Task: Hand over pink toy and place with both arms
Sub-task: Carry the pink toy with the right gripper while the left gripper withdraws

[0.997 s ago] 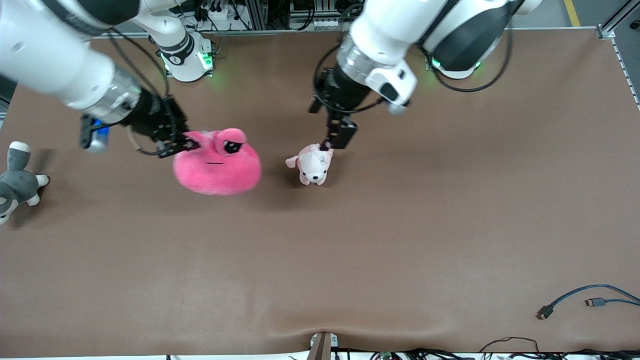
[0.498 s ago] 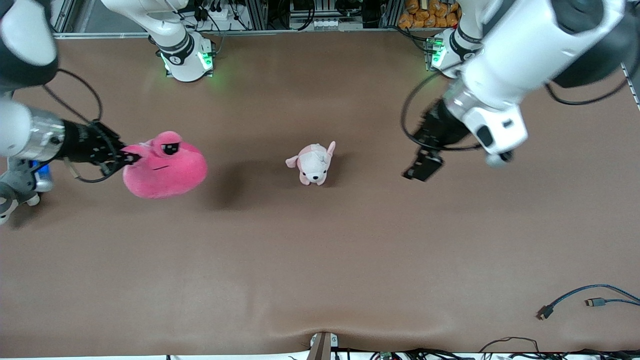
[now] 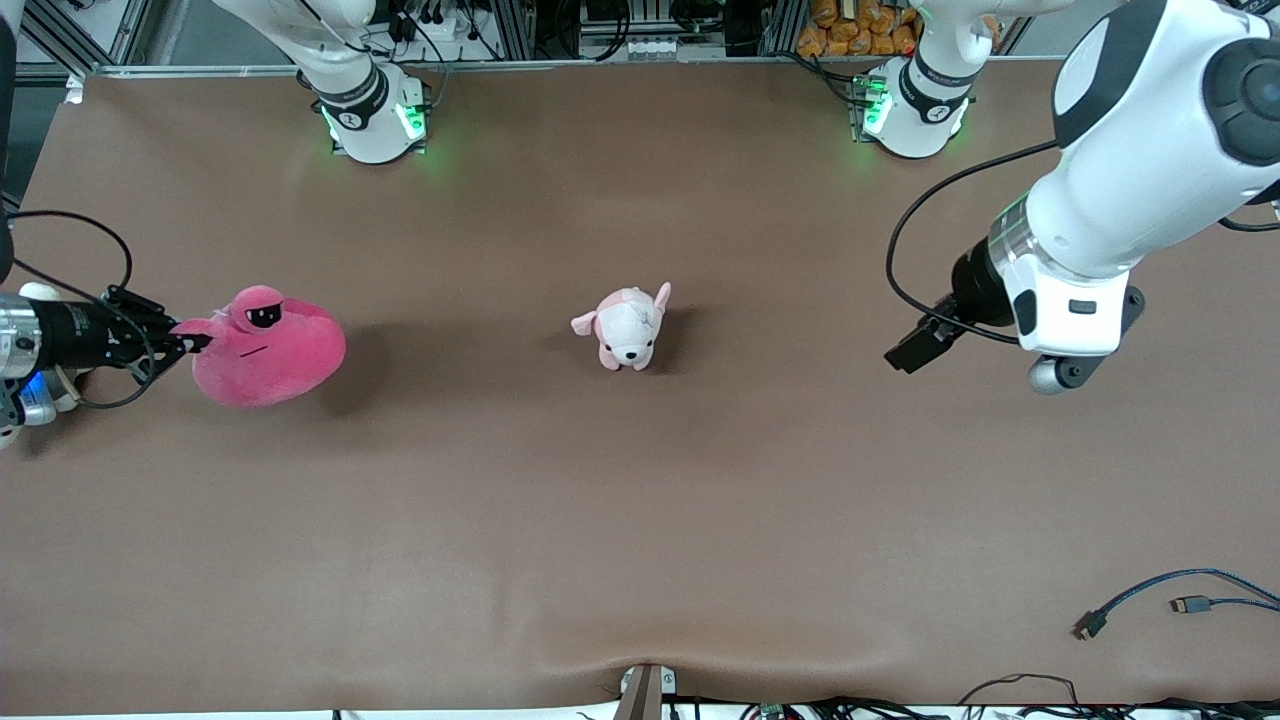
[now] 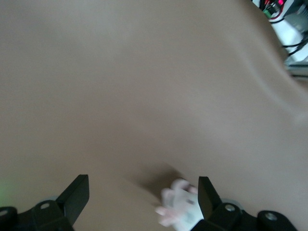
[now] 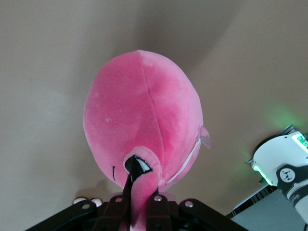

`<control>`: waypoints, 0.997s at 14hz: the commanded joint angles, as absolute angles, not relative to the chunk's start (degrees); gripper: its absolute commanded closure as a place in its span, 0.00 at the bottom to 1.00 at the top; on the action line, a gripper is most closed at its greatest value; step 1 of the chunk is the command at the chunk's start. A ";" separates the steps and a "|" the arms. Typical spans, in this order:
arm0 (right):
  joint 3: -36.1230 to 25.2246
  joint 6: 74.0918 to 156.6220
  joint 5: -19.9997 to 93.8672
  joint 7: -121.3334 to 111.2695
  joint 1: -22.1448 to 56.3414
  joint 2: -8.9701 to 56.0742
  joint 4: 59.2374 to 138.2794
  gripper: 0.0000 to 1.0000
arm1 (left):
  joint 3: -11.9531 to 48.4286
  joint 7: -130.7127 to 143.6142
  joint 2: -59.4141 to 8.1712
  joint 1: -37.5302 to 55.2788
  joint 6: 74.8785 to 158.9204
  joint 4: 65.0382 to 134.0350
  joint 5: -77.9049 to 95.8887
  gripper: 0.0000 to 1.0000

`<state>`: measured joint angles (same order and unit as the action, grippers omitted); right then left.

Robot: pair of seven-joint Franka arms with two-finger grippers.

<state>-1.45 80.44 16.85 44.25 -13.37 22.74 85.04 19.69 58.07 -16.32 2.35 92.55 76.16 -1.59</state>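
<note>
Gripping the pink toy (image 3: 270,347) by one eye, I think, my right claw (image 3: 190,343) is clamped; left claw (image 4: 143,195) is hanging apart over the tabletop (image 3: 640,520).

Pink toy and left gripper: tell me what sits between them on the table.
In the front view, only the small puppy plush stands on the table between the pink toy, held by the shut right gripper, and the open left gripper.

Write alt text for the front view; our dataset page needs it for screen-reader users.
The right gripper, shut on the pink toy, holds it at the right arm's end of the brown table. The open left gripper hangs over the other end, and a small puppy plush sits mid-table.
</note>
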 commanded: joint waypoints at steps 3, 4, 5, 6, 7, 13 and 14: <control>-0.17 79.37 21.50 43.42 -18.01 27.24 83.93 1.00 | 20.13 40.45 -14.07 -1.14 85.09 76.38 -7.91 0.00; -0.18 79.28 23.19 43.24 -18.97 28.46 84.02 1.00 | 20.13 38.78 -13.11 -2.27 84.21 76.38 -8.00 0.00; -0.18 79.45 23.38 42.02 -19.59 29.35 84.28 1.00 | 20.56 37.63 -12.49 -3.68 83.85 76.38 -8.00 0.00; -0.18 79.37 23.38 39.05 -20.47 30.40 84.37 1.00 | 20.48 35.70 -11.96 -5.00 83.93 76.55 -7.74 0.00; -0.18 79.37 23.47 36.41 -21.17 31.72 84.55 1.00 | 19.61 32.64 -10.39 -4.84 84.11 77.94 -7.73 0.00; -0.18 79.89 24.70 34.19 -22.50 34.28 85.69 1.00 | 3.28 20.22 5.61 1.30 91.23 97.37 -0.73 0.00; -0.18 79.81 24.70 33.15 -22.50 34.54 85.69 1.00 | 1.95 19.61 6.67 2.10 90.97 98.25 -0.27 0.00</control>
<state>-1.15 80.39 23.50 34.74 -21.54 34.63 85.44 5.87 21.01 1.41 -0.32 89.04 92.27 -2.48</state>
